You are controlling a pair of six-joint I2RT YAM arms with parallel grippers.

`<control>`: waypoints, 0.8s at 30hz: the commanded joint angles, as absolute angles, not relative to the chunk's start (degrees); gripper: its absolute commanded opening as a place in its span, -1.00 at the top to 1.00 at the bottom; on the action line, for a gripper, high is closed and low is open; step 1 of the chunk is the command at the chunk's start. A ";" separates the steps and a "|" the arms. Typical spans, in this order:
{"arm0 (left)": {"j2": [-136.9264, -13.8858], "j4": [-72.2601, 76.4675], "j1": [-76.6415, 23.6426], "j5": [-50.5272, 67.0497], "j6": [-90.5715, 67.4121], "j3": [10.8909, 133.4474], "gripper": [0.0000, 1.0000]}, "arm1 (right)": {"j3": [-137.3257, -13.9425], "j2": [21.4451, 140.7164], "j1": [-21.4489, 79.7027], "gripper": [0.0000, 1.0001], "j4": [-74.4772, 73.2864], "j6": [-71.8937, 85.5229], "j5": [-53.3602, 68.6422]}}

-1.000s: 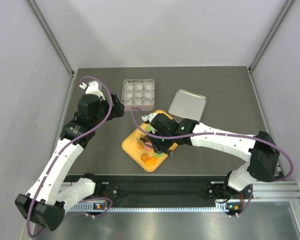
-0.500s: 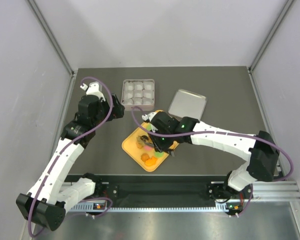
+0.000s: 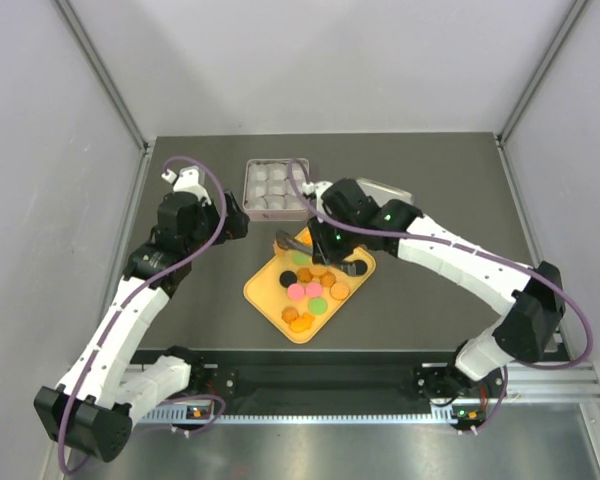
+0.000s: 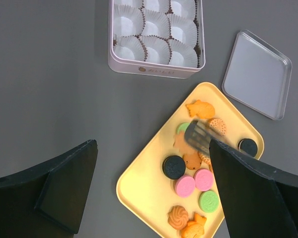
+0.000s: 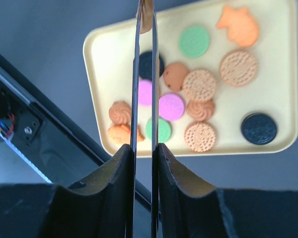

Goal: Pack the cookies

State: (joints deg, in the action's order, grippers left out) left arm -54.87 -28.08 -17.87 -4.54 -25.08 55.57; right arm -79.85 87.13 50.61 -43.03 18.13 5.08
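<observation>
Dark grey surface point(image 3: 430, 180) carries everything, with two robot arms reaching in from its near edge. Directly below the right tool point(image 5: 146, 29) lies a yellow rounded rectangular plastic tray point(image 4: 134, 183), set at a slant. Past the tips of both tools stands a pale pink square metal tin point(image 4: 154, 69), lined with empty white pleated paper cups point(image 4: 156, 47). It sits apart from the tray. A silver square metal lid point(image 4: 258, 74) lies flat to the right of the tin, next to the right tool's arm and near the tray's far corner.

The left tool point(image 4: 151, 143) hovers above the surface with its two black fingers spread wide and nothing between them. The tray's left edge and the tin show in the gap.

The right tool hangs above the far part of the tray. Its thin fingers are pressed almost together, pinching one orange-brown cookie point(image 5: 147, 12) edge-on at the tips, lifted off the tray.

The other small flat cookies point(image 5: 198, 84) lie loose on the tray beneath that tool. Most are orange, with a few pink, green and black.
</observation>
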 commanded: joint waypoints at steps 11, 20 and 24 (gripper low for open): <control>-53.79 -24.08 -17.14 -1.94 -24.35 54.05 -0.98 | -102.73 100.01 36.04 0.81 -37.45 17.14 -1.49; -53.70 -23.56 -17.05 -0.88 -24.70 53.44 -0.98 | -111.79 112.49 31.82 0.84 -32.88 17.14 -0.88; -54.32 -23.73 -17.05 -0.26 -24.79 53.53 -0.98 | -113.38 114.87 31.73 0.85 -31.55 17.23 -0.62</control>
State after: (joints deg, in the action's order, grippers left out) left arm -54.87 -26.94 -17.39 -1.28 -25.15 53.76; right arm -108.40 115.09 31.75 -36.45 17.17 -0.84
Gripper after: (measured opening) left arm 0.991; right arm 0.259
